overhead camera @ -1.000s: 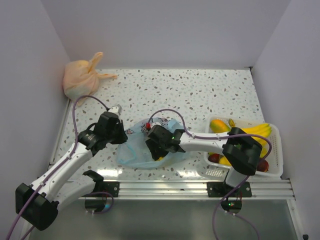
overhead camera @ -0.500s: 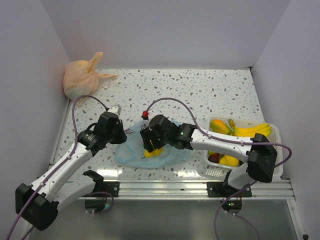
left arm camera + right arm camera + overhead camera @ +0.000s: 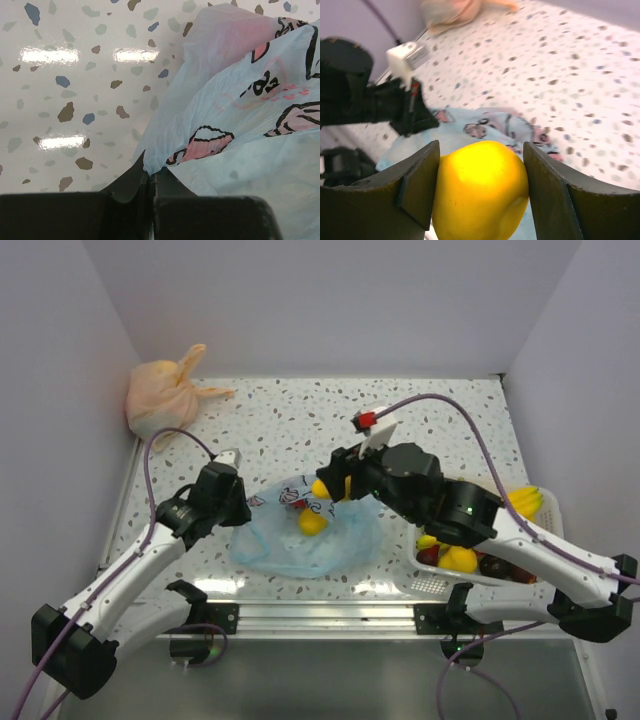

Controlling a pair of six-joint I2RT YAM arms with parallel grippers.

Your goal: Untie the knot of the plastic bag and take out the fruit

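Plastic bag: was spread flat on the speckled table, between the two arms, its mouth lying open.
Knot: could not be made out in any view; it was judged already undone.
Left gripper: jaws were pressed together on a fold of the bag's left edge, which was held raised above the table.
Right gripper: was closed around a yellow fruit, one finger on each flank, and was held above the far right part of the bag.
Second yellow fruit: was seen lying inside the bag, just on the near side of the right gripper, with a small red item beside it.
Basket: was set at the right edge of the table, already stocked with bananas and other fruit.
Governing relation: the basket lay to the right of the carried fruit and nearer the arm bases; the right arm was much the nearer, so a rightward carry was judged the likely move.
Orange bag: stood tied in the far left corner, well apart.
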